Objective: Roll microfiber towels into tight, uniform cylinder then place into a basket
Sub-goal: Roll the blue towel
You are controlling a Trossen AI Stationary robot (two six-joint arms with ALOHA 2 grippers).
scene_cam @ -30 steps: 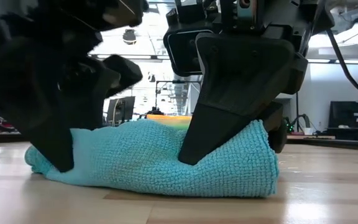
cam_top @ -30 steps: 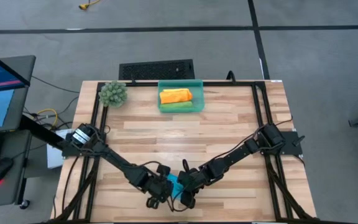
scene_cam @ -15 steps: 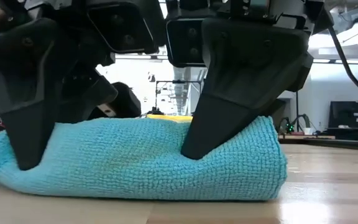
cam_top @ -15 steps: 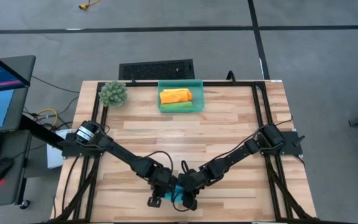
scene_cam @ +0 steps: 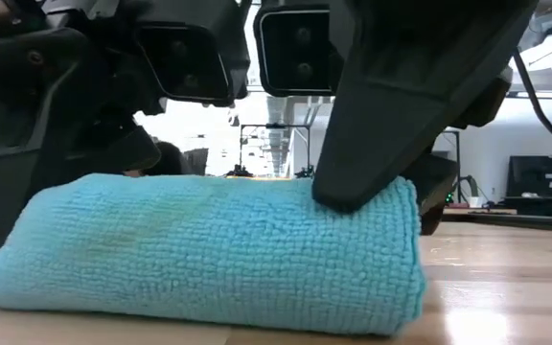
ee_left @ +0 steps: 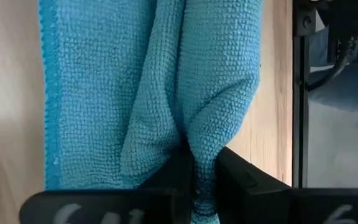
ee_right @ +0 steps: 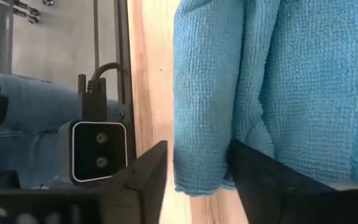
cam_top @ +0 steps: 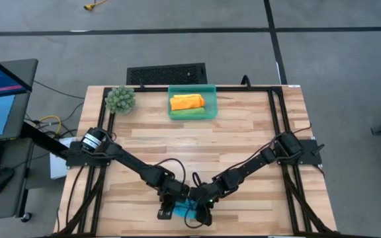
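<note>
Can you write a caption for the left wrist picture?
Left gripper pinching a fold of the blue towel on the table.

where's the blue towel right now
In the high view the blue towel lies at the table's near edge, about midway across, between the left claw and right claw, far from the basket at the far edge.

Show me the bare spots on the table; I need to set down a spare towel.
Free: the wide wood between the basket and the arms, and the table's right side. Crowded: the near edge, where both grippers work the blue towel, and the far left corner by the plant ball.
</note>
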